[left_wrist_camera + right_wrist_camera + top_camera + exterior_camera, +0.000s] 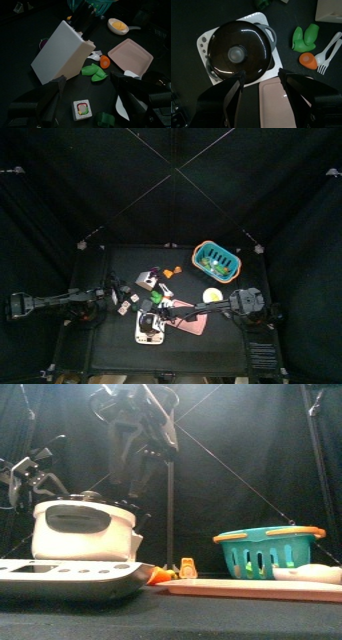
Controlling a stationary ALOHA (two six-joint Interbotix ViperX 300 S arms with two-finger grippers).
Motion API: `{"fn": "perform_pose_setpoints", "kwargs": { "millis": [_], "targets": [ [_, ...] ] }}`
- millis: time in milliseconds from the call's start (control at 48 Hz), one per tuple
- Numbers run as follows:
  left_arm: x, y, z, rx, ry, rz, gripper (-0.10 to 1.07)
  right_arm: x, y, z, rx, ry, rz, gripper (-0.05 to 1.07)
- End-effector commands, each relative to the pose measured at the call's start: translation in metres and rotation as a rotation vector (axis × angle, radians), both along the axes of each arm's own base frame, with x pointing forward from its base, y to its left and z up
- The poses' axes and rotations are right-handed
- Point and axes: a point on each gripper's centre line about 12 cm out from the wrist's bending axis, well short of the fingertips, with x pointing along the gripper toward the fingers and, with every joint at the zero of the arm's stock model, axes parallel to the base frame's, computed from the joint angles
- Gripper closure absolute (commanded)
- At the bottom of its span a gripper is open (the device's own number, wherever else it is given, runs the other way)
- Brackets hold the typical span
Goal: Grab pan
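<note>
Black fabric curtains enclose the small black square table on every side, rising behind both pincers. Thin pale cords cross overhead. Bright light glows above them.

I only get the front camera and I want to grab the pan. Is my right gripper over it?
Observer: Yes. The right wrist view shows the right gripper above the pan, jaws open on either side of the lid's edge.
Operator: What's behind the pan?
Observer: In the top view, a white box sits farther back on the table.
Operator: And my left gripper?
Observer: The left gripper is open and empty, with green pieces lying beyond it.
</note>
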Motion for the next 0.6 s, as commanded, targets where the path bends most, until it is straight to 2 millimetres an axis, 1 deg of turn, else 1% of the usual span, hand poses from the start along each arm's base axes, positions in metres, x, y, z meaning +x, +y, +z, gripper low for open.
{"fn": "perform_pose_setpoints", "kwargs": {
  "millis": [0,125,208,312,417,583],
  "targets": [
    [0.003,0.002,0.005,0.007,-0.014,0.002,-0.06,-0.021,-0.013,0.025,0.027,-0.076,-0.043,0.13],
    [0.002,0.002,0.004,0.007,-0.012,0.002,-0.06,-0.047,-0.026,0.011,0.054,-0.077,-0.118,0.13],
    [0.003,0.002,0.005,0.007,-0.014,0.004,-0.06,-0.069,-0.037,0.001,0.078,-0.084,-0.178,0.13],
    [0.003,0.002,0.005,0.007,-0.014,0.004,-0.06,-0.092,-0.044,-0.008,0.116,-0.117,-0.246,0.13],
    [0.003,0.002,0.005,0.007,-0.014,0.005,-0.06,-0.115,-0.051,-0.013,0.127,-0.138,-0.299,0.13],
    [0.003,0.002,0.005,0.007,-0.014,0.005,-0.06,-0.156,-0.062,-0.032,0.114,-0.103,-0.408,0.13]
  ]
}}
